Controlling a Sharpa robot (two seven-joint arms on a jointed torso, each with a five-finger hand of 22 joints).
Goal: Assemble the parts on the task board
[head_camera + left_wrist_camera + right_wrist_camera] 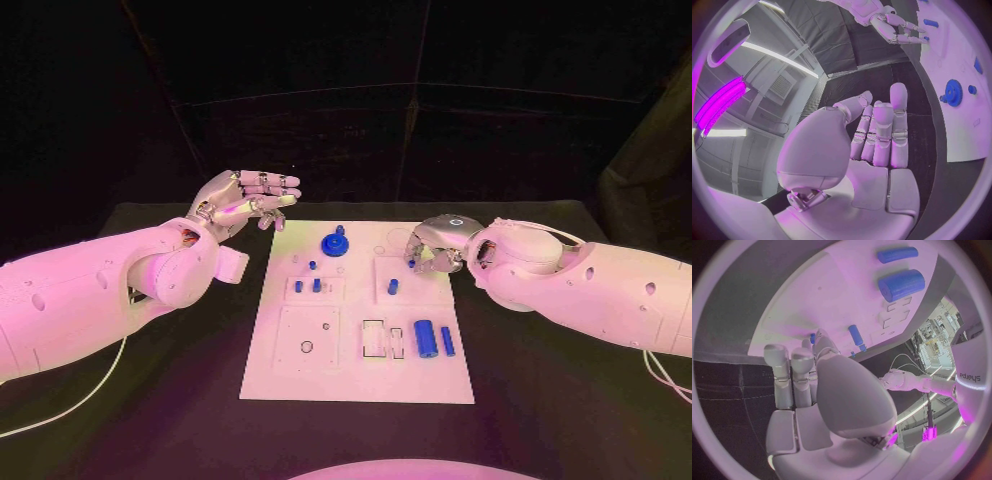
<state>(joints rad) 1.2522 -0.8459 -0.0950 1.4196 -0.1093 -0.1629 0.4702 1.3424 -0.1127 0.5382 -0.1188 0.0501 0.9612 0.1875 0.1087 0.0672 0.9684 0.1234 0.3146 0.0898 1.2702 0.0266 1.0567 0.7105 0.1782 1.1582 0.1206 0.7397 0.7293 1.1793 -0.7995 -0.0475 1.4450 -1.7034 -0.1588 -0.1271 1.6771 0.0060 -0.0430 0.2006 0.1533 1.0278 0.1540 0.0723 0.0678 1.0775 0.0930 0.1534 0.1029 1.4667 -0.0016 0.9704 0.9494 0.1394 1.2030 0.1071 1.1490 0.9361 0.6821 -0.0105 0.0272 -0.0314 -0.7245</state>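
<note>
On the black bench [173, 400], white task board [361, 385], left hand [248, 200] raised beside it, empty, fingers loosely curled, right hand [436, 243] over the board's right edge, fingers bent down, contents indeterminate, blue gear [336, 244] near far edge.

Matt white task board [289, 370]; glossy plastic parts [426, 337] (smooth, blue).

1. A robotics lab: black curtains [418, 110] enclose the black table [173, 400] behind and beside it
2. Ceiling strip lights [773, 55] and cluttered shelving [932, 330] beyond that table
</note>
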